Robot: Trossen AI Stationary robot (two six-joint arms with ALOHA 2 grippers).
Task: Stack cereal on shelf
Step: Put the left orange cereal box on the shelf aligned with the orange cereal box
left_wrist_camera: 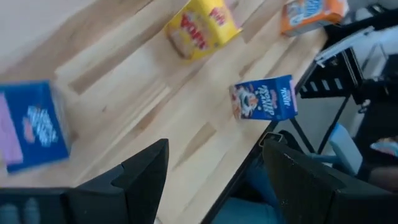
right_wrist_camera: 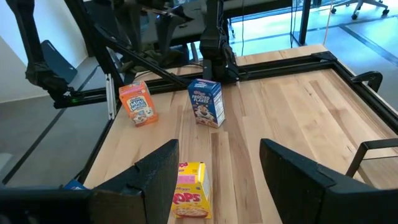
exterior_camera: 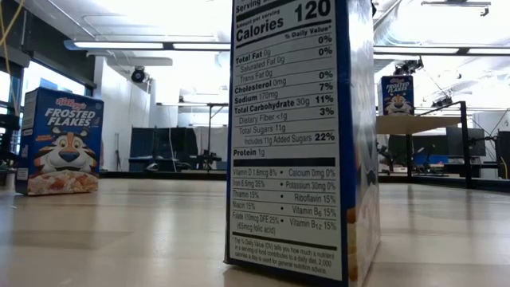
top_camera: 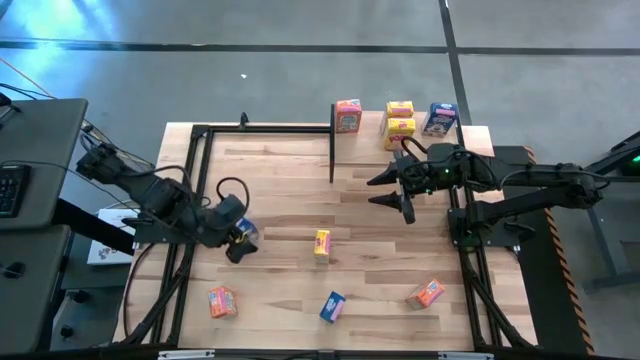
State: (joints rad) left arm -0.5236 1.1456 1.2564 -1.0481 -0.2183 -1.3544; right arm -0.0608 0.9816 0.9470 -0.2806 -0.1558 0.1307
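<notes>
Light, stiff cereal boxes, best pinched across the narrow faces: four on the shelf (top_camera: 470,135), five scattered on the desk (top_camera: 280,180), one blue box (top_camera: 245,232) beside the released left claw (top_camera: 240,248); right claw (top_camera: 392,190) released.

I'm working in what looks like a robotics lab or open-plan workspace: the plank table (top_camera: 300,200) stands on grey concrete floor (top_camera: 300,60), with a keyboard (top_camera: 8,190) at the frame's left edge. Behind it, the low view shows strip ceiling lights (exterior_camera: 143,45) and exposed ducting at upper right.
</notes>
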